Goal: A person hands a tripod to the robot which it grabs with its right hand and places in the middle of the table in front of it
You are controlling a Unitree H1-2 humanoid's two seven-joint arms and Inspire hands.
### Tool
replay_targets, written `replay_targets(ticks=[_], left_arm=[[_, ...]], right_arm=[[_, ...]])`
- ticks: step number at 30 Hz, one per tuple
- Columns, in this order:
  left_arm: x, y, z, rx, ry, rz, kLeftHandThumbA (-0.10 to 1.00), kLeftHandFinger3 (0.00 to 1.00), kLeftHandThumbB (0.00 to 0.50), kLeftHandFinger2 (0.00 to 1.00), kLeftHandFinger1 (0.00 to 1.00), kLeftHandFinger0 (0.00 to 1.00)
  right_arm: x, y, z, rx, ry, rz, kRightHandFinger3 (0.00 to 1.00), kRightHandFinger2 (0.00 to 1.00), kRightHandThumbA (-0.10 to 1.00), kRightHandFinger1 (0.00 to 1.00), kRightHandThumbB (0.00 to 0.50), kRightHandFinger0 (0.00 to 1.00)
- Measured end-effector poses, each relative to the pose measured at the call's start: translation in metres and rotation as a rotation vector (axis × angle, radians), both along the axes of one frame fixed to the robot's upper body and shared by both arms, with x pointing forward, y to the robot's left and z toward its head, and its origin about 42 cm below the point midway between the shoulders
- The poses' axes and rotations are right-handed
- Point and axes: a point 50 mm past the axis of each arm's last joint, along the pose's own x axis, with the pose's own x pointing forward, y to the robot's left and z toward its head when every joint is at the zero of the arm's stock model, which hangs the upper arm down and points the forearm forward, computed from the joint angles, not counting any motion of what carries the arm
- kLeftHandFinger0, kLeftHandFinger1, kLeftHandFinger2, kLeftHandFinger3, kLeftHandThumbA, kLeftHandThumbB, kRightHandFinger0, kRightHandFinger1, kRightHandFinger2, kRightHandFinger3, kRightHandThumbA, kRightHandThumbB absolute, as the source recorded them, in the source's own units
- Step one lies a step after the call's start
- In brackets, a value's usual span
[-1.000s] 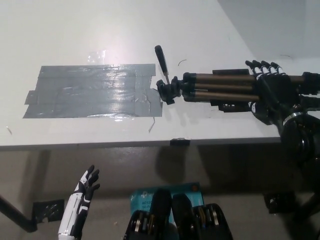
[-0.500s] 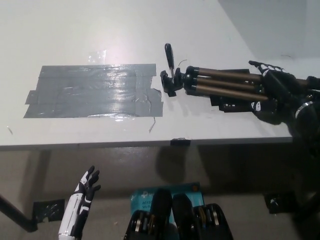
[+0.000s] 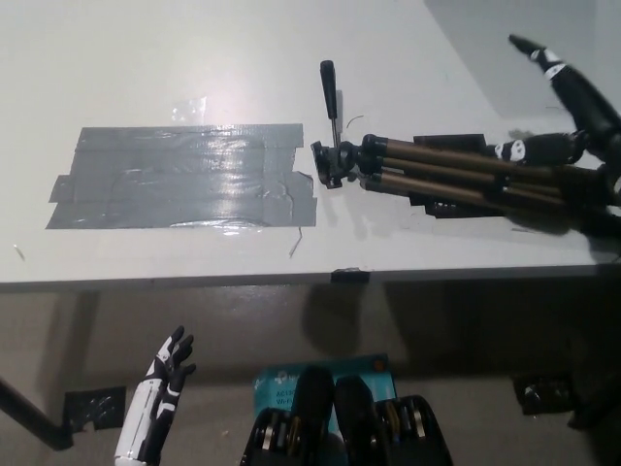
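Tripod (image 3: 427, 170) lay folded on the white table (image 3: 146, 58), head just right of the grey tape patch (image 3: 184, 177). Right hand (image 3: 572, 116) hovered over its legs, fingers (image 3: 543, 60) spread, gripping nothing. Left hand (image 3: 165, 374) hung below the table edge, fingers apart.

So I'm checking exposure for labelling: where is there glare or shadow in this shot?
Head view: glare on the white table washes out above the shiny grey tape patch; soft shadow lies under the brown-legged black tripod.
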Motion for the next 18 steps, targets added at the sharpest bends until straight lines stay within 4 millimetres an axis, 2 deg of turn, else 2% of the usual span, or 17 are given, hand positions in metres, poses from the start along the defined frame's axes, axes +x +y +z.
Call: replay_targets(ticks=[2, 6, 7, 10, 12, 14, 17, 18], left_arm=[[0.000, 0.000, 0.000, 0.000, 0.000, 0.000, 0.95, 1.00, 0.285, 1.00, 1.00, 0.95], [0.000, 0.000, 0.000, 0.000, 0.000, 0.000, 0.95, 1.00, 0.287, 1.00, 1.00, 0.95], [0.000, 0.000, 0.000, 0.000, 0.000, 0.000, 0.95, 1.00, 0.285, 1.00, 1.00, 0.95], [0.000, 0.000, 0.000, 0.000, -0.001, 0.000, 0.95, 1.00, 0.286, 1.00, 1.00, 0.95], [0.001, 0.000, 0.001, 0.000, -0.002, -0.001, 0.95, 1.00, 0.287, 1.00, 1.00, 0.96], [0.002, 0.000, 0.001, 0.000, -0.004, -0.001, 0.95, 1.00, 0.286, 1.00, 1.00, 0.96], [0.004, -0.001, 0.002, 0.000, -0.009, -0.003, 0.95, 1.00, 0.282, 1.00, 1.00, 0.96], [0.005, -0.001, 0.003, 0.000, -0.010, -0.003, 0.95, 1.00, 0.289, 1.00, 1.00, 0.96]], right_arm=[[-0.008, -0.002, 0.008, 0.036, -0.030, 0.010, 1.00, 1.00, 1.00, 1.00, 0.500, 1.00], [-0.032, -0.005, 0.021, 0.106, -0.096, 0.041, 1.00, 1.00, 1.00, 1.00, 0.500, 1.00], [-0.032, -0.005, 0.021, 0.106, -0.096, 0.041, 1.00, 1.00, 1.00, 1.00, 0.500, 1.00], [-0.056, -0.004, 0.026, 0.155, -0.143, 0.080, 1.00, 1.00, 1.00, 1.00, 0.500, 1.00], [-0.073, -0.001, 0.024, 0.174, -0.164, 0.110, 1.00, 1.00, 1.00, 1.00, 0.500, 1.00], [-0.084, 0.002, 0.021, 0.189, -0.169, 0.131, 1.00, 1.00, 1.00, 1.00, 0.468, 1.00], [-0.112, 0.015, 0.008, 0.234, -0.177, 0.180, 1.00, 1.00, 1.00, 1.00, 0.499, 1.00], [-0.119, 0.020, 0.003, 0.249, -0.175, 0.192, 1.00, 1.00, 1.00, 1.00, 0.484, 1.00]])
